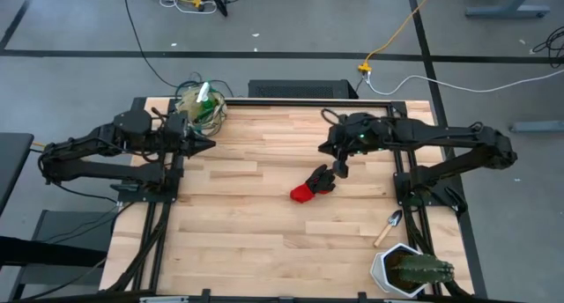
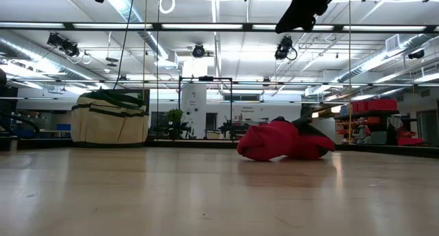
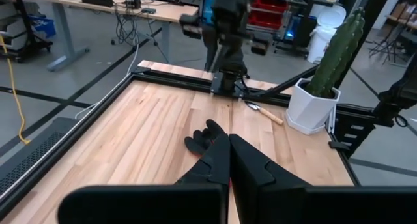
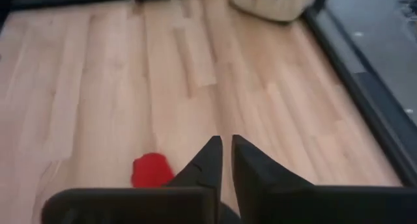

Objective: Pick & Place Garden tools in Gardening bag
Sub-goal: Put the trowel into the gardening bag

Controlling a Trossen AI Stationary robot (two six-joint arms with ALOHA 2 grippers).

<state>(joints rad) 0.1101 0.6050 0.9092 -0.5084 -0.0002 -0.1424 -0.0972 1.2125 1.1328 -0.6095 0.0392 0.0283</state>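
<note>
We see the red-and-black glove (image 2: pixel 285 140) lying on the wood table (image 2: pixel 206 195), the tan bag (image 2: pixel 110 119) with green trim standing far back to its left, and a dark gripper (image 2: pixel 305 9) hanging high above the glove.

Robotics laboratory or workshop. Around the butcher-block table (image 1: pixel 264 224): bare concrete floor with loose cables (image 1: pixel 401 25), exposed ceiling ducts and strip lights (image 2: pixel 130 6) overhead, workbenches (image 3: pixel 98 2) and red storage bins (image 2: pixel 374 105) beyond it.
</note>
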